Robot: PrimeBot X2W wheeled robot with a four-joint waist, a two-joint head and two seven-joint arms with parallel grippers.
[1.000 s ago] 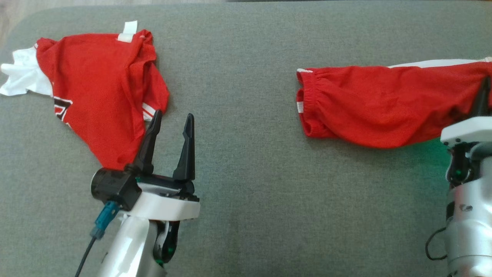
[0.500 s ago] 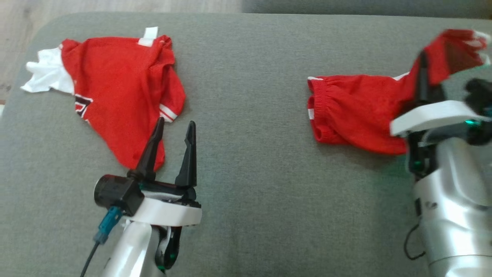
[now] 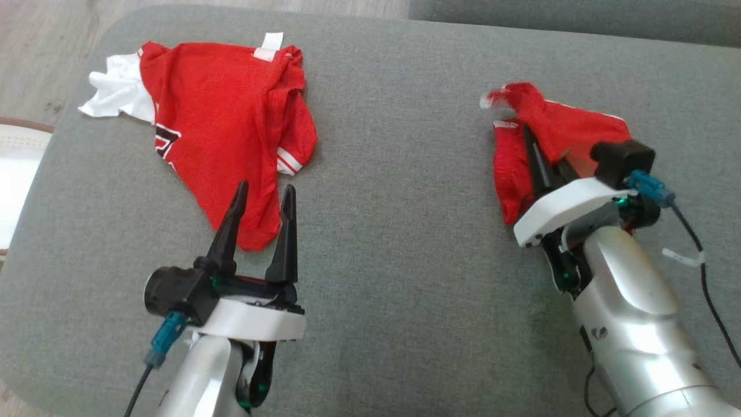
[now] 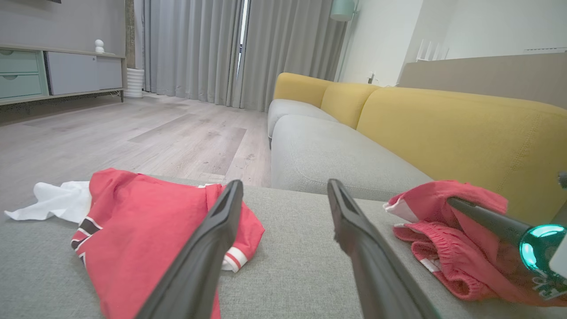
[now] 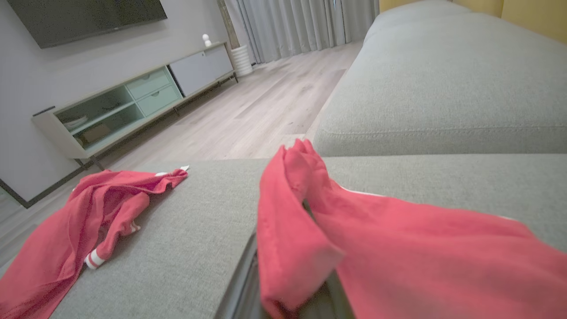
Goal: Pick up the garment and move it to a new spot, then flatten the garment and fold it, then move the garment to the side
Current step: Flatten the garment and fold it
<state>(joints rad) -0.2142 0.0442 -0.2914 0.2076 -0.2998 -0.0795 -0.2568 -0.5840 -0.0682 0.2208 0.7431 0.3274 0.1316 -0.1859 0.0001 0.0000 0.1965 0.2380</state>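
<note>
While right gripper [image 3: 543,147] pinches red shorts [image 3: 573,127] by thin fold, fabric may slip free; left gripper [image 3: 265,190] gapes empty.

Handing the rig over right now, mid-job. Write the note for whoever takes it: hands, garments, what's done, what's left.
Left hand: open, empty, by the near tip of the red jersey, which lies crumpled on the left of the grey cushion.
Right hand: shut on the red shorts, which are bunched and partly lifted at the cushion's right.
Done: shorts picked up, laid flat.
Left: finish folding them, move aside.
</note>
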